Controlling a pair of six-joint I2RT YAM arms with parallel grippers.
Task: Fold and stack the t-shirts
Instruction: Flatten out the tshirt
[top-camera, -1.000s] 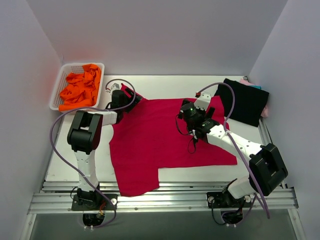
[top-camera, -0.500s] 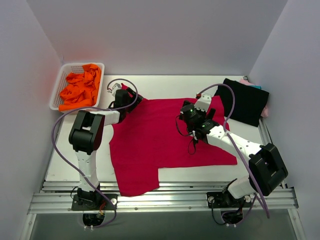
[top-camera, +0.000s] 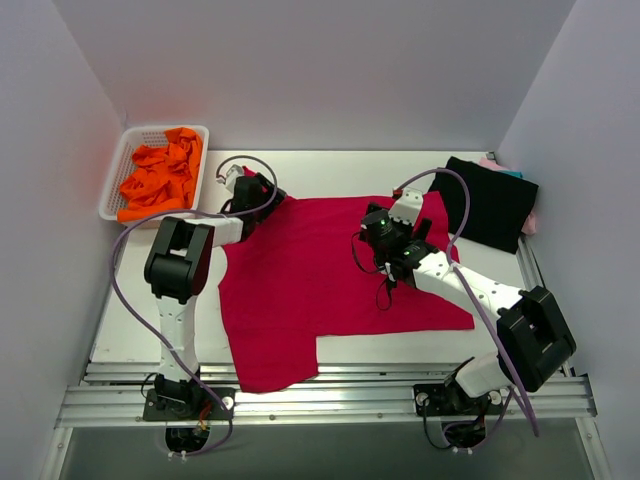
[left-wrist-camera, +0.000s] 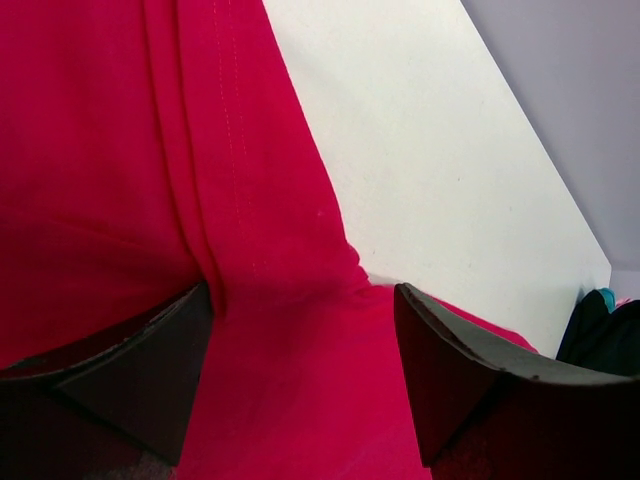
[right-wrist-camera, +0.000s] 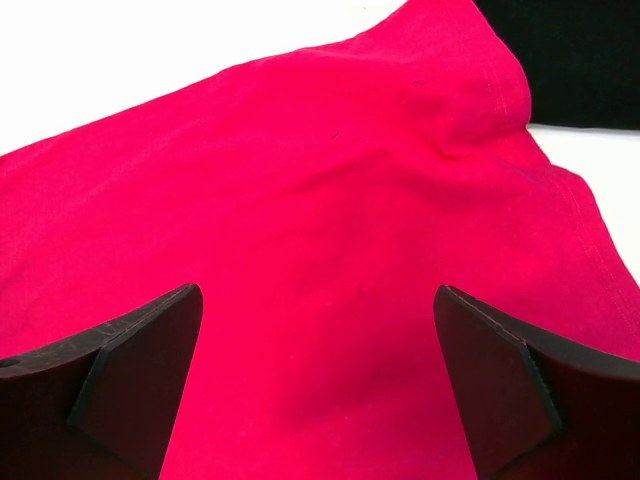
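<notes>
Left end effector (top-camera: 262, 193) sits low at the far-left corner of the crimson t-shirt (top-camera: 320, 285), jaws spread wide on either side of a raised seam fold, nothing clamped. Right end effector (top-camera: 386, 238) hangs over the shirt's far-right part, likewise released. The shirt lies spread across the middle of the white surface (top-camera: 330, 168). A folded black t-shirt (top-camera: 492, 205) lies at the far right, with pink cloth (top-camera: 530, 222) and teal cloth (top-camera: 512, 173) showing at its edges. A white basket (top-camera: 150, 131) at the far left holds orange cloth (top-camera: 160, 180).

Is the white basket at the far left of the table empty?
No, the top view shows the basket filled with crumpled orange cloth.
</notes>
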